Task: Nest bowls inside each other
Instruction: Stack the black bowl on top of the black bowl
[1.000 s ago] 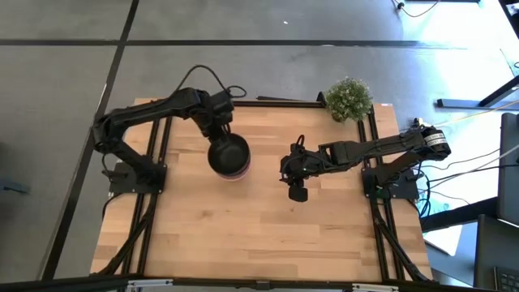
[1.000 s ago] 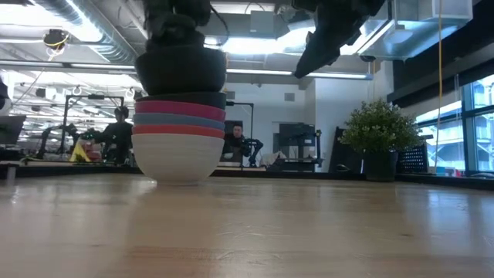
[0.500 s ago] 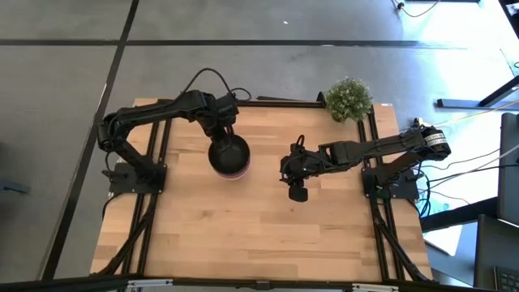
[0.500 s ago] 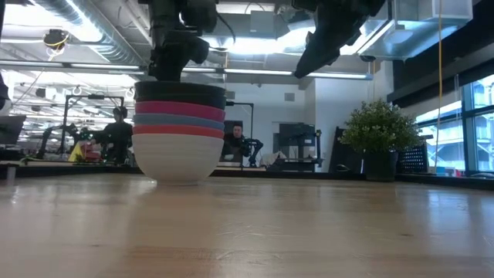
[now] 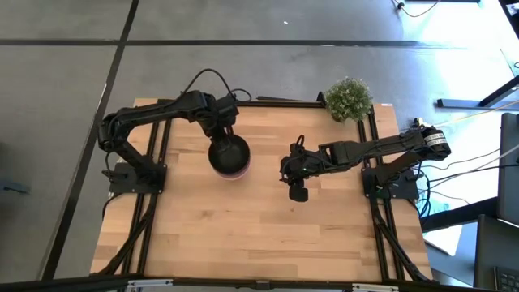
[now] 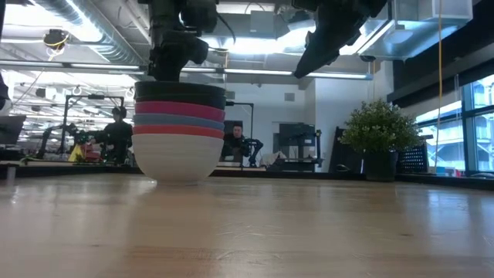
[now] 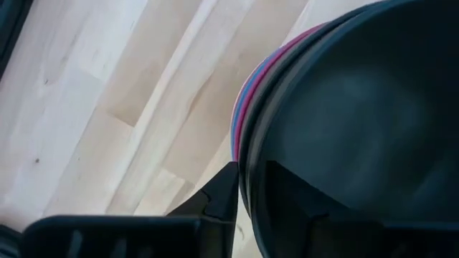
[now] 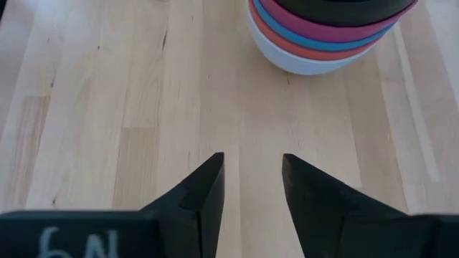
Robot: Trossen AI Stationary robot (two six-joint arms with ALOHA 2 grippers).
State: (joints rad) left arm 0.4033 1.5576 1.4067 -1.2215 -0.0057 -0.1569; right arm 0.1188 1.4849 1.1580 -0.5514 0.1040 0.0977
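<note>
We held the top black bowl (image 6: 181, 93) by its rim in our left gripper (image 7: 247, 190), fingers part open, seated in the nested bowls (image 6: 178, 135) on the table (image 5: 268, 219). Our right gripper (image 8: 252, 188) waited nearby, fingers released.

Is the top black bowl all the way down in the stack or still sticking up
Down in. The low view shows the black bowl seated in another black bowl, with the left gripper straddling its rim.

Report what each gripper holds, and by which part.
Left gripper straddles the top black bowl's rim; whether it still grips cannot be told. Right gripper is open, holding nothing.
</note>
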